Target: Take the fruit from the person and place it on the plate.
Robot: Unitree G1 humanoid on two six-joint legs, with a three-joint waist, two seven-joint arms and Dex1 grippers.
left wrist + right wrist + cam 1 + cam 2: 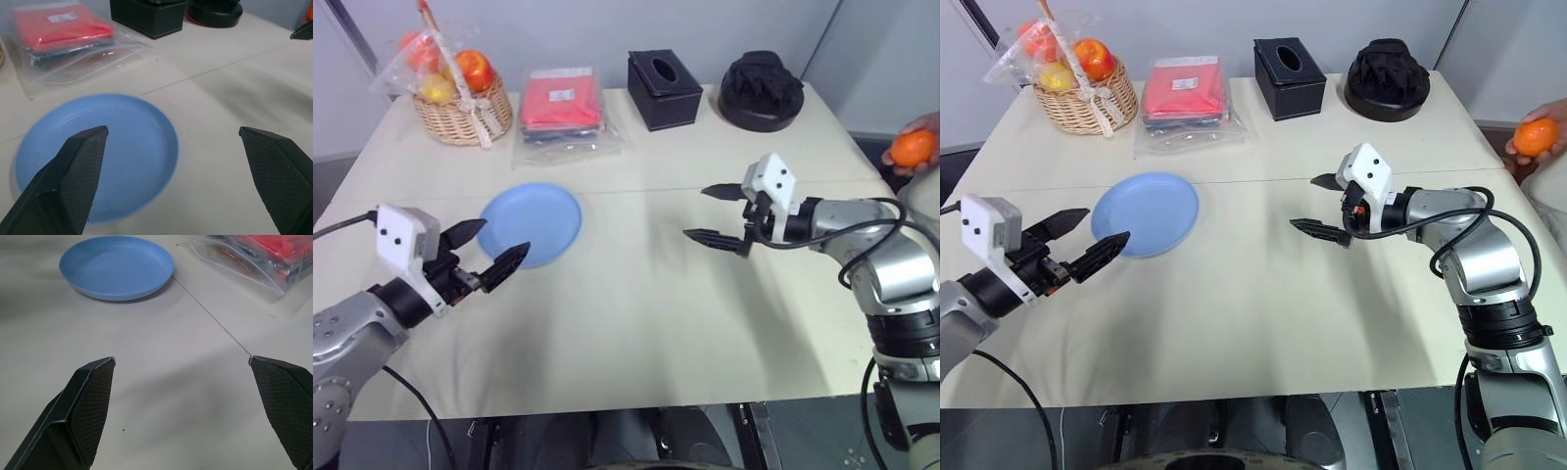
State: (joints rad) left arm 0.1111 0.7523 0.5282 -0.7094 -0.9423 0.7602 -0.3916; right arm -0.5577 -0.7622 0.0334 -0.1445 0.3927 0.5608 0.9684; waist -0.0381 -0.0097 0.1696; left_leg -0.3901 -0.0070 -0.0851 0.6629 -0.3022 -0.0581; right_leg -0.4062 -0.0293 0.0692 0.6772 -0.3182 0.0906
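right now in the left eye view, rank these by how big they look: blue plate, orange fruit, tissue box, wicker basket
Largest to smallest, as they look:
1. blue plate
2. wicker basket; close to the plate, and farther from the camera, so unsure
3. tissue box
4. orange fruit, in the person's hand

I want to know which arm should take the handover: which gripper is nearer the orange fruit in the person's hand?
Right. The right gripper hangs open over mid-table, a moderate gap from the fruit at the table's right edge. The left gripper, open beside the plate, is far across the table.
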